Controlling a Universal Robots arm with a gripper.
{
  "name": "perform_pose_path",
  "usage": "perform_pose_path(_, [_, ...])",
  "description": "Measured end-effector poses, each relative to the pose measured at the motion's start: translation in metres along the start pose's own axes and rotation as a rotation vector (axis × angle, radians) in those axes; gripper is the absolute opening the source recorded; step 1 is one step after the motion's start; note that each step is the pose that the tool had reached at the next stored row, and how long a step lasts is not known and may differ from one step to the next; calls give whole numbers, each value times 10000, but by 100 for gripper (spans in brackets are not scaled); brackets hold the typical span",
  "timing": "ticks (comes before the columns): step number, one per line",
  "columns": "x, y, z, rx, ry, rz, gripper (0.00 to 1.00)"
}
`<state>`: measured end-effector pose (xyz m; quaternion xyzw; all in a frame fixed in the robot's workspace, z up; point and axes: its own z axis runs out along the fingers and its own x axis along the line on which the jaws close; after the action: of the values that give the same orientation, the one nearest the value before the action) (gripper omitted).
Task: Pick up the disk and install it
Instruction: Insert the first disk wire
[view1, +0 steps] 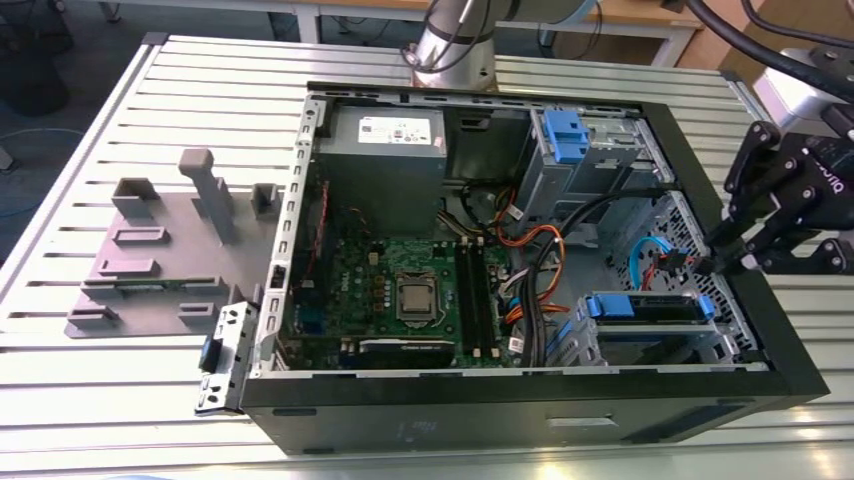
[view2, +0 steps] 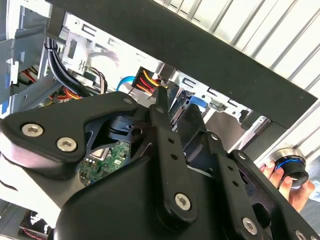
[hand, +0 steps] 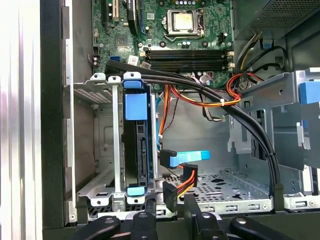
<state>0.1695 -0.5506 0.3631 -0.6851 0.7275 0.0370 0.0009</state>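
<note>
The disk (hand: 138, 150) sits edge-on inside the metal drive cage (hand: 114, 150) of the open computer case (view1: 534, 415). Its blue bracket (hand: 136, 104) faces outward. In the exterior view the disk (view1: 650, 306) lies in the bay at the case's near corner on the exterior view's right. My gripper (hand: 171, 206) hovers just outside that bay, beside the disk, with its black fingers (hand: 150, 209) apart and nothing gripped. A black power connector (hand: 170, 194) on orange wires hangs just beyond the fingertips. The gripper (view1: 703, 264) stands over the case's edge on the exterior view's right.
Black and orange cables (hand: 210, 97) cross the case above the bay. A blue flat cable (hand: 187, 158) dangles beside the disk. A grey fixture (view1: 160, 250) and a small bracket (view1: 222, 358) lie on the slatted table at the exterior view's left. A person's hand (view2: 280, 184) holds a round knob (view2: 290, 166).
</note>
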Motion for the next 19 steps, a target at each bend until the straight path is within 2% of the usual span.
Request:
perform_pose_path(6, [-22, -21, 101, 9, 148, 8, 36])
perform_pose_path(9, [-27, -24, 146, 10, 163, 8, 36])
perform_pose_path(15, [-27, -24, 152, 10, 175, 9, 36])
perform_pose_path(16, [-27, -24, 153, 10, 175, 9, 35])
perform_pose_path(17, [-27, -24, 153, 10, 175, 9, 28])
perform_pose_path(18, [-27, -24, 153, 10, 176, 9, 28])
perform_pose_path(19, [-27, -24, 153, 10, 176, 9, 22])
